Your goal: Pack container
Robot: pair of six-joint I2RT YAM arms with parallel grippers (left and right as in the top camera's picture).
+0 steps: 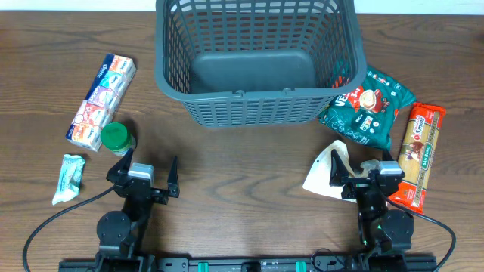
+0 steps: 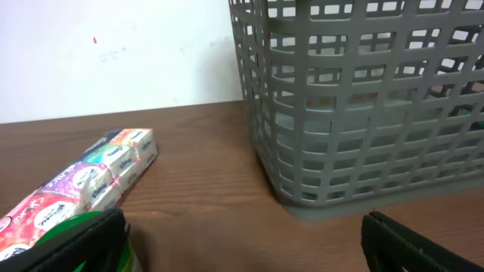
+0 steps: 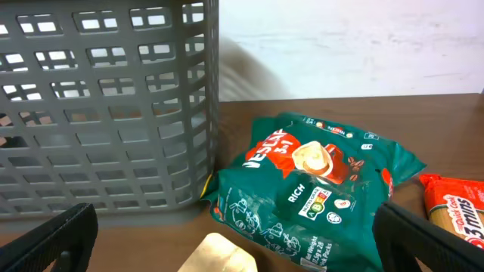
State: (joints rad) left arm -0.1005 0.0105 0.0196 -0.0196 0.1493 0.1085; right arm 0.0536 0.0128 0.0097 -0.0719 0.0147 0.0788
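Observation:
The large dark grey basket [image 1: 257, 57] stands at the back middle of the table, empty inside; it also shows in the left wrist view [image 2: 363, 113] and the right wrist view [image 3: 106, 106]. My left gripper [image 1: 147, 177] is open and empty near the front left, beside a green-lidded jar [image 1: 117, 138]. My right gripper [image 1: 361, 175] is open and empty near the front right, over a white wedge-shaped packet [image 1: 324, 175]. A green coffee-mix bag [image 1: 368, 106] lies right of the basket and fills the right wrist view [image 3: 310, 189].
A multicoloured row of small packs [image 1: 102, 100] lies at the left, seen too in the left wrist view [image 2: 83, 181]. A small white-and-green sachet [image 1: 69, 177] lies front left. An orange spaghetti packet [image 1: 418, 151] lies at the far right.

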